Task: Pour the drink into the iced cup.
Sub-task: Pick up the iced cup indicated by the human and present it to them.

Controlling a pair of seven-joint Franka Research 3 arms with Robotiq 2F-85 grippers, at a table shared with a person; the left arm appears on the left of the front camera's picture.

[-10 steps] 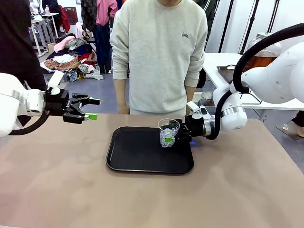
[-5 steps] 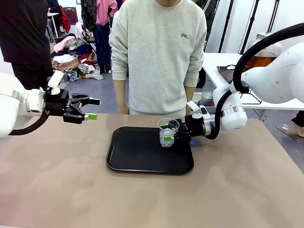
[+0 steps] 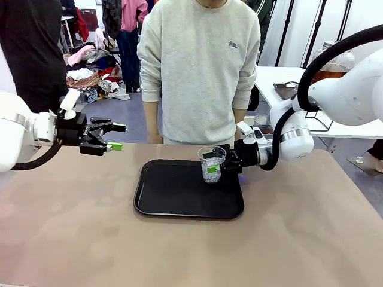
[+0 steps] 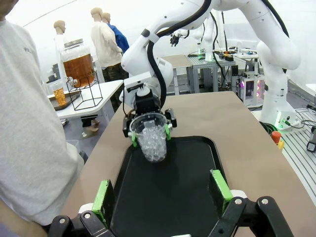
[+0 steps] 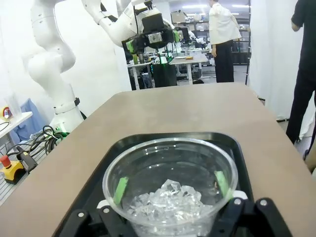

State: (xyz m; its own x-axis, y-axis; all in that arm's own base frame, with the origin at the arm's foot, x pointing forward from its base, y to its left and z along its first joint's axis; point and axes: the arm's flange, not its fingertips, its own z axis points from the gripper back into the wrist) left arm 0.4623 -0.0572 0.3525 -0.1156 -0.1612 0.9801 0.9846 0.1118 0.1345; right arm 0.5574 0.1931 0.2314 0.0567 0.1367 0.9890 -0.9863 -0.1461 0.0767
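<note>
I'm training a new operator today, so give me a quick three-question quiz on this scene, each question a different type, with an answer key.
1. True or false: the left gripper is shut on the cup.
2. Multiple choice: what does the cup hold? A ice; B amber tea; C nothing.
3. Fill in: beneath the cup lies a black ____.

Key:
1. False. The left gripper is open and holds nothing. The right gripper grips the cup.
2. A.
3. tray.
</note>
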